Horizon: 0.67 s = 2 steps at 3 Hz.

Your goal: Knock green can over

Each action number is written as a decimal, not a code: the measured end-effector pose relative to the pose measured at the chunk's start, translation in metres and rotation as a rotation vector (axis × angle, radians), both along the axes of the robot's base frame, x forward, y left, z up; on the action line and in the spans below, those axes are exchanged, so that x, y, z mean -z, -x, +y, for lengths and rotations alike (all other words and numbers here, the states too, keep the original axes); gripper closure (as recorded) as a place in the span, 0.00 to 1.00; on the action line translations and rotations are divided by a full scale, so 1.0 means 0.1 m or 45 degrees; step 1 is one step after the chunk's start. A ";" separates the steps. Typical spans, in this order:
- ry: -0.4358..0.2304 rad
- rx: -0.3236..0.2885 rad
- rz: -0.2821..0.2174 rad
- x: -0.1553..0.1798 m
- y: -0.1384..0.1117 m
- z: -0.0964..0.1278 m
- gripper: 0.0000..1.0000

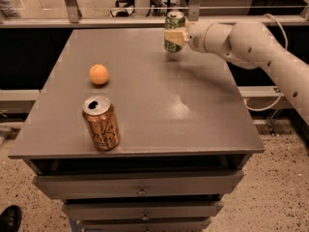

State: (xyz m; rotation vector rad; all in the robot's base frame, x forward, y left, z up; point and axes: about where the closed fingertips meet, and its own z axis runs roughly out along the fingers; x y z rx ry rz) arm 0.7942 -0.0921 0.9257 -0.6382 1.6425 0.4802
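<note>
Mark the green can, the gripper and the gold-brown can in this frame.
green can (pixel 174 23): camera view, upper side just below the silver top.
gripper (pixel 175 36): camera view, pale tip across the green can's middle.
gold-brown can (pixel 102 127): camera view, middle of the lettered side.

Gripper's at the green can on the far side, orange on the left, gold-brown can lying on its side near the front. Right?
Not quite. The gold-brown can is not on its side: the camera view shows it standing upright near the front, open top facing up. The rest holds: the gripper is at the green can on the far side, and the orange is on the left.
</note>
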 end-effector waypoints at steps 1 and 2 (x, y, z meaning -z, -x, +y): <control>0.090 -0.058 0.007 -0.24 0.20 -0.18 1.00; 0.257 -0.106 0.005 -0.53 0.40 -0.39 1.00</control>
